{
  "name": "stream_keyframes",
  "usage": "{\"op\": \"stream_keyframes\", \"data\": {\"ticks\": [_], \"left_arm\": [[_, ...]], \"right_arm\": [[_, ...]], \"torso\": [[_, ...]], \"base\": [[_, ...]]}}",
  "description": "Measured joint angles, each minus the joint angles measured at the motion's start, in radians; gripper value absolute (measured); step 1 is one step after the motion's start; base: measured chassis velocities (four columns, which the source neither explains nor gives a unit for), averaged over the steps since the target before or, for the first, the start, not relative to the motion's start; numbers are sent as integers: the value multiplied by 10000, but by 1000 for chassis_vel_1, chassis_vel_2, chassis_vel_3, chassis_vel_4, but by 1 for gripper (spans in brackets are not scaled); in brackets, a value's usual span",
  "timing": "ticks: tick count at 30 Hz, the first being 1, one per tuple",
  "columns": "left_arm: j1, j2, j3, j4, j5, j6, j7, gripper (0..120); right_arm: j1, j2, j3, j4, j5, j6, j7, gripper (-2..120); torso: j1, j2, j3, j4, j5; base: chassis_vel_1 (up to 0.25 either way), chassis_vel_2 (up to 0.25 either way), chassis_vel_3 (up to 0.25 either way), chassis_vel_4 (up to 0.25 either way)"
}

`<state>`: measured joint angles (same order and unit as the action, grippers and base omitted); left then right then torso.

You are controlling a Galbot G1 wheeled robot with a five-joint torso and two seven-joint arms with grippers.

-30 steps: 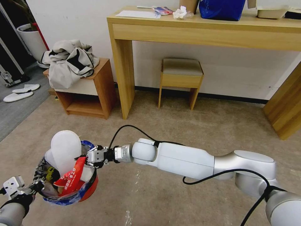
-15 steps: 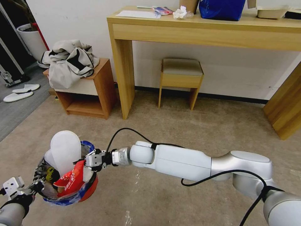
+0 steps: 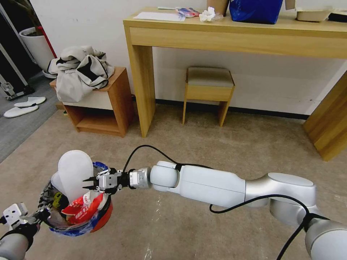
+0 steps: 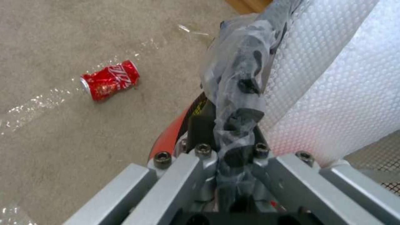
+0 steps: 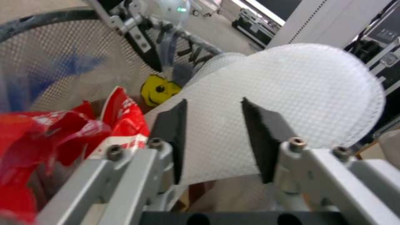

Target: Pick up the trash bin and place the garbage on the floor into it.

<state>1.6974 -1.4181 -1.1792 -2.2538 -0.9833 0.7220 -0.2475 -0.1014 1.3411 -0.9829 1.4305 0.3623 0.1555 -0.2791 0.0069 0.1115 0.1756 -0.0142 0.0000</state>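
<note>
The right pincer (image 3: 88,183) is hanging over the trash bin (image 3: 103,216), just above its rim, with its two dark fingers (image 5: 262,140) spread apart and gripping nothing. In the right wrist view the white slipper (image 5: 292,103) is showing between and beyond the fingers, and they are not pressing on it. The left pincer (image 3: 40,213) is closed on the near rim of the trash bin, clamping the rim together with the clear plastic bag (image 4: 235,93), and is holding the bin above the floor (image 3: 224,151).

Inside the bin two white slippers are standing on end, the taller one (image 3: 75,173) rising well above the rim. One red wrapper (image 3: 84,208) is lying at the top of the heap, directly below the right pincer. One red can (image 4: 109,79) is lying on its side on the carpet, well apart from the bin, close to a worn tape line.

The carpet around the bin and under the right arm is open, with free room on all sides. Farther off, one long wooden surface (image 3: 235,34) is standing against the white wall, one small stool (image 3: 209,90) under it, and one low wooden cabinet (image 3: 105,104) beside it is carrying a heap of clothes (image 3: 79,70). On the grey flooring, one more pair of white slippers (image 3: 23,106) is lying.
</note>
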Motion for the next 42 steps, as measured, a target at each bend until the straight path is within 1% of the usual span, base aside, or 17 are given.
{"op": "stream_keyframes", "data": {"ticks": [2,3,4,5,6,8,9,11,13,15,16,23,26,31,39,40,42], "left_arm": [[3,4,-1,0,0,-4,4,0],[3,4,-1,0,0,-4,4,0],[3,7,-1,0,-1,-4,5,0],[1,11,-2,-2,-1,-6,6,0],[1,11,-2,-2,-1,-6,6,0],[-14,12,8,-5,-2,-6,7,0],[-14,12,8,-5,-2,-6,7,0],[-21,10,14,-5,-3,-6,8,0],[-23,1,24,-4,-4,-6,10,0],[-23,1,24,-5,-4,-6,11,0],[-21,-1,25,-1,-4,-6,17,0],[-10,4,23,28,-3,-6,24,0],[-32,11,24,62,-2,-7,25,0],[-59,41,11,101,-1,-7,25,0],[-16,49,-62,103,-29,-24,25,0],[17,49,-96,109,-32,-33,32,0],[34,50,-123,128,-32,-39,34,0]], "right_arm": [[24,10,39,-6,-1,1,6,52],[24,10,39,-6,-1,1,6,52],[27,13,58,-8,-6,0,8,55],[36,21,97,-24,-30,1,12,61],[36,21,97,-24,-30,1,12,61],[50,52,131,-98,-144,23,19,73],[50,52,131,-98,-144,23,19,73],[52,68,135,-127,-180,35,28,79],[57,114,142,-197,-278,39,66,92],[57,119,143,-204,-288,39,69,93],[58,181,183,-304,-374,53,105,99],[35,336,666,-582,-497,113,181,100],[13,330,1112,-603,-305,98,250,100],[-83,149,1935,-602,129,-12,447,100],[-397,-116,3069,-399,384,-50,626,100],[-545,-251,3505,-247,541,-74,720,100],[-633,-381,3774,-119,757,-92,835,100]], "torso": [[0,0,0,0,0],[0,0,0,0,0],[0,0,0,0,0],[0,0,0,0,0],[0,0,0,0,0],[0,0,0,0,0],[0,0,0,0,0],[0,0,0,0,0],[0,0,0,0,0],[0,0,0,0,0],[0,0,0,0,0],[0,0,0,1,0],[0,0,0,1,0],[0,0,0,0,0],[0,0,0,0,1],[0,0,1,0,2],[0,0,0,1,2]], "base": [[0,0,0,0],[0,0,0,0],[0,0,0,0],[0,0,0,0],[0,0,0,0],[0,0,0,0],[0,0,0,0],[0,0,0,0],[0,0,0,0],[0,0,0,0],[0,0,0,0],[0,0,0,0],[0,0,0,0],[0,0,0,0],[0,0,0,0],[0,0,0,0],[0,0,0,0]]}}
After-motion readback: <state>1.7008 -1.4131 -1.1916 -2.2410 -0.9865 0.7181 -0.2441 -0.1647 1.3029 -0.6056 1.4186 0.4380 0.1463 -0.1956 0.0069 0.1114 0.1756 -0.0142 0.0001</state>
